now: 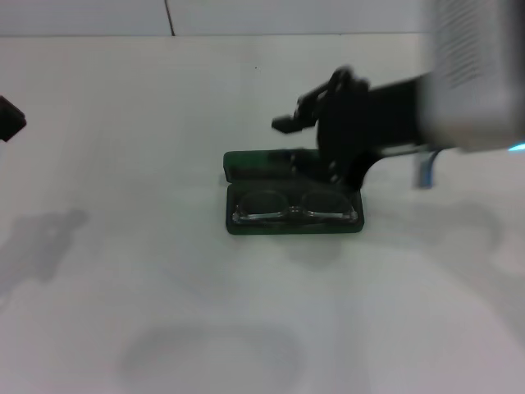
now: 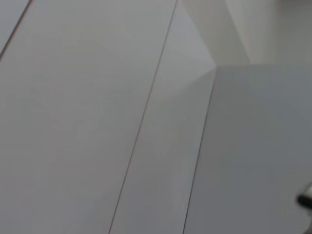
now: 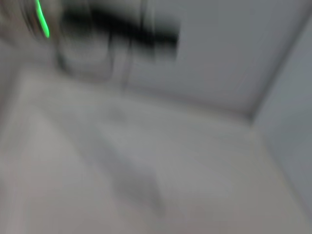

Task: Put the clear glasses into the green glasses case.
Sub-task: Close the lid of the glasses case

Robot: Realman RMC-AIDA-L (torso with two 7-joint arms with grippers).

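clear glasses (image 1: 294,207) inside open green glasses case (image 1: 246,226); right tool (image 1: 308,123) above lid

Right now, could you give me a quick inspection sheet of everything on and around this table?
Surface: plain white table, faint shadows on it.
Job's things: the green glasses case lies open near the middle; the clear glasses lie inside its lower half, lenses side by side.
Clutter: nothing seen.
Grippers: the right gripper hangs just behind the case's raised lid, above the far edge; the left gripper is raised well above the table at the far left, idle.
Cables: a short blue one hangs under the right arm.
Surroundings: pale wall panels behind the table, with one dark seam.
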